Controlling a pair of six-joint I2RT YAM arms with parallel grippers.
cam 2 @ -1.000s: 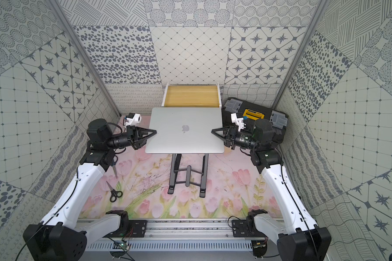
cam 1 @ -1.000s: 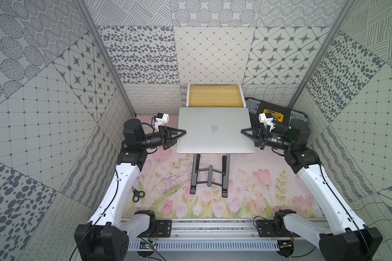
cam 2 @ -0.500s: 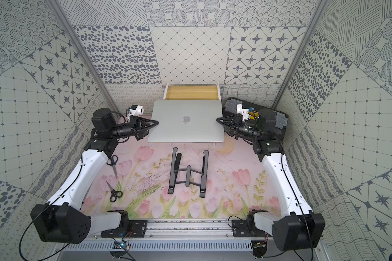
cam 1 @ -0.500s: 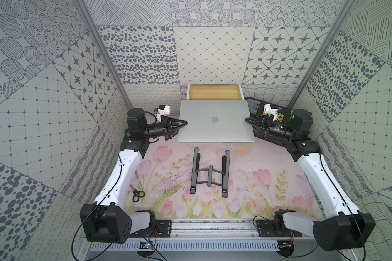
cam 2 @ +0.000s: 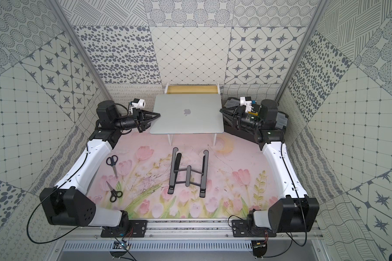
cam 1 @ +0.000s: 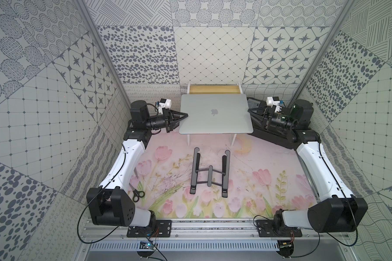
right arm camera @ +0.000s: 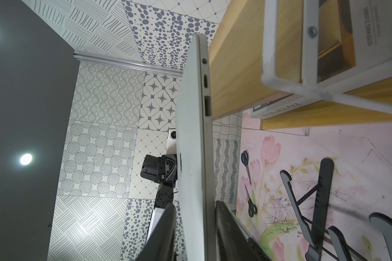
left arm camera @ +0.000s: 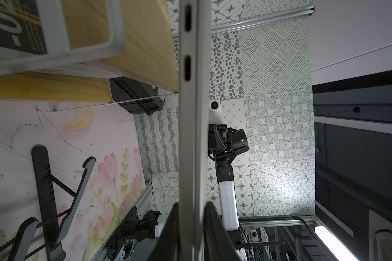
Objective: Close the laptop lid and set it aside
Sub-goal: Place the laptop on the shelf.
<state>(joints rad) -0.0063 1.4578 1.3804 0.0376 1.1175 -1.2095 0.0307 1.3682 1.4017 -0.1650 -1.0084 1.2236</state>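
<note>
Upper shells: glossy white and rounded, on my left arm [cam 1: 122, 167] and my right arm [cam 1: 317, 167].
Elbow housings [cam 1: 116, 210]: matte black blocks; the left one is dotted with small round holes.
Wrist motors [left arm camera: 239, 142]: black cylinders, with a green light on the right one.
Fingers: my left fingers [left arm camera: 165, 237] and right fingers [right arm camera: 161, 235] are slim, black and tapering.
Wrist cameras [cam 1: 165, 104]: small white boxes.
Cable [cam 1: 78, 226]: black, clipped along each shell and looping at my base.
Base plates [cam 1: 163, 228]: black, screwed down.

Bright even light, blurred wrist foregrounds
</note>
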